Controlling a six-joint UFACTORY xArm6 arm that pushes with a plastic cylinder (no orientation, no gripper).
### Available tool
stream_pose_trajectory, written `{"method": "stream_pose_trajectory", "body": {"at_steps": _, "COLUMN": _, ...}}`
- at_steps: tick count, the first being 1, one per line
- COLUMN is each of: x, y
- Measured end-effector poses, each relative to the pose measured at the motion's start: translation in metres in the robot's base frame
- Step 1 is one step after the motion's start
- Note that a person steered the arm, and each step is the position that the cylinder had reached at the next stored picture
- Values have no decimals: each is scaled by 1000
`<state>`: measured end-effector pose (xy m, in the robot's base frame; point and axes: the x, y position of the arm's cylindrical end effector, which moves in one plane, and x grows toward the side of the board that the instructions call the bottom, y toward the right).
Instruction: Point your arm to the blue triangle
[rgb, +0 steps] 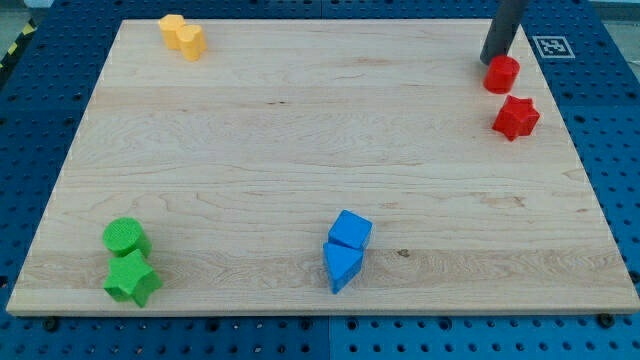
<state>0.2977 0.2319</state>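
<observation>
The blue triangle (342, 266) lies near the view's bottom, a little right of centre, touching a blue cube (350, 230) just above it. The dark rod comes down at the view's top right; my tip (489, 62) rests on the board just left of and touching or nearly touching a red cylinder (502, 74). The tip is far from the blue triangle, up and to the right of it.
A red star block (516, 117) sits below the red cylinder. A yellow block (182, 36) lies at the top left. A green cylinder (125, 238) and a green star block (132, 277) sit at the bottom left. The wooden board (300, 150) lies on a blue pegboard table.
</observation>
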Motion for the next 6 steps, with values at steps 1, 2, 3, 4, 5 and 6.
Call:
{"method": "stream_pose_trajectory", "body": {"at_steps": 1, "x": 26, "y": 0}}
{"method": "stream_pose_trajectory", "body": {"at_steps": 2, "x": 31, "y": -5}}
{"method": "stream_pose_trajectory", "body": {"at_steps": 3, "x": 29, "y": -59}}
{"method": "stream_pose_trajectory", "body": {"at_steps": 4, "x": 30, "y": -134}}
{"method": "stream_pose_trajectory", "body": {"at_steps": 5, "x": 36, "y": -197}}
{"method": "stream_pose_trajectory", "body": {"at_steps": 6, "x": 39, "y": -258}}
